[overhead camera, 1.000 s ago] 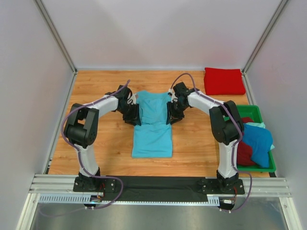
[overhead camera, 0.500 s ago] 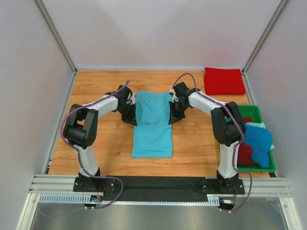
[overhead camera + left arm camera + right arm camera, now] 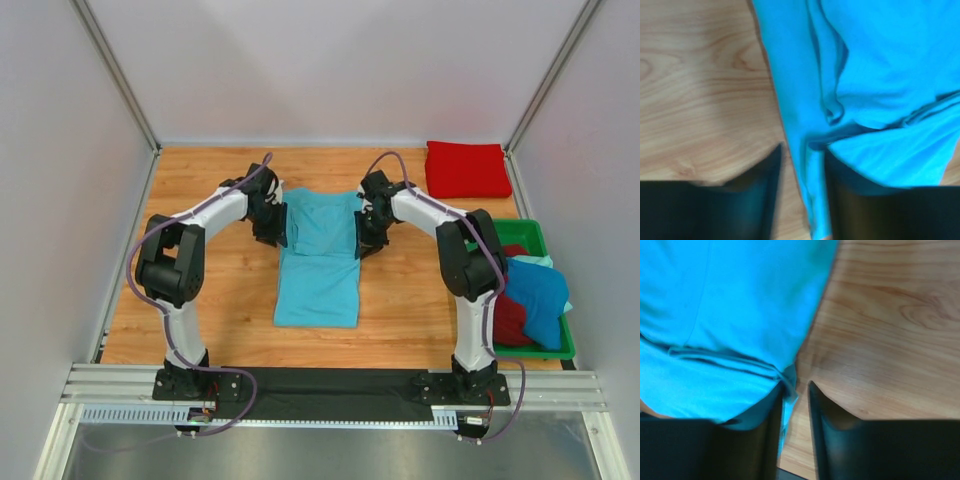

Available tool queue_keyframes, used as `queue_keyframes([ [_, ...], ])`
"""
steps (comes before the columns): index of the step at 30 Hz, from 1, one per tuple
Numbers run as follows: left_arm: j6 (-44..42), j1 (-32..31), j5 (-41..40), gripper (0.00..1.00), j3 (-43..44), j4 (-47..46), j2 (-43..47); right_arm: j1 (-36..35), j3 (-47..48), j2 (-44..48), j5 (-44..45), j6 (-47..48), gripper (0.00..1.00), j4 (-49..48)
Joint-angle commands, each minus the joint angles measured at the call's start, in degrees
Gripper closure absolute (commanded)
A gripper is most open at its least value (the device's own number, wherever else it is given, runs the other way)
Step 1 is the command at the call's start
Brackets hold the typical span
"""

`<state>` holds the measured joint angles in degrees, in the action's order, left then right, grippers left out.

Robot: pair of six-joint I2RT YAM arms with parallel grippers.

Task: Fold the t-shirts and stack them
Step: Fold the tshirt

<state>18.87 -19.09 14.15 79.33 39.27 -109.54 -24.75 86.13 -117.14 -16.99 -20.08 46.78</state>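
A light turquoise t-shirt (image 3: 318, 270) lies flat at the middle of the table, its sleeves folded in. My left gripper (image 3: 280, 228) sits low at the shirt's left edge and my right gripper (image 3: 360, 235) at its right edge. In the left wrist view the left gripper (image 3: 801, 150) is open, with the shirt's (image 3: 880, 60) folded edge lying between its fingers and bare wood beside it. In the right wrist view the right gripper (image 3: 796, 385) is narrowly open. There the cloth's (image 3: 740, 300) edge rests against one finger. A folded bright red t-shirt (image 3: 467, 168) lies at the back right.
A green tray (image 3: 535, 232) stands at the right edge and holds a bunched blue shirt (image 3: 538, 295) and a dark red one (image 3: 510, 318). White walls close off three sides of the wooden table (image 3: 200, 290).
My left gripper has shifted a little toward the back along the shirt's side. The shirt's upper part lies about as wide as before between the grippers.
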Motion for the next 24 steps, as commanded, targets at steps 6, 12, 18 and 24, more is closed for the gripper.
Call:
queue_keyframes([
  [6,-0.3,0.1,-4.9,0.06,-11.3,5.2,19.9,0.0,-6.0,11.1,7.6,0.5,0.36,8.0],
  [12,7.4,0.1,7.9,0.46,-29.5,2.5,35.0,-5.8,-30.7,29.1,-4.9,-17.0,0.33,-8.8],
  [18,20.0,0.0,17.8,0.38,-42.0,-9.2,38.1,-14.2,-45.3,37.6,-4.4,-35.3,0.44,-28.1],
  [24,30.5,0.0,16.9,0.2,-51.2,-16.5,42.1,-16.4,-56.9,40.9,0.3,-49.7,0.56,-38.6],
])
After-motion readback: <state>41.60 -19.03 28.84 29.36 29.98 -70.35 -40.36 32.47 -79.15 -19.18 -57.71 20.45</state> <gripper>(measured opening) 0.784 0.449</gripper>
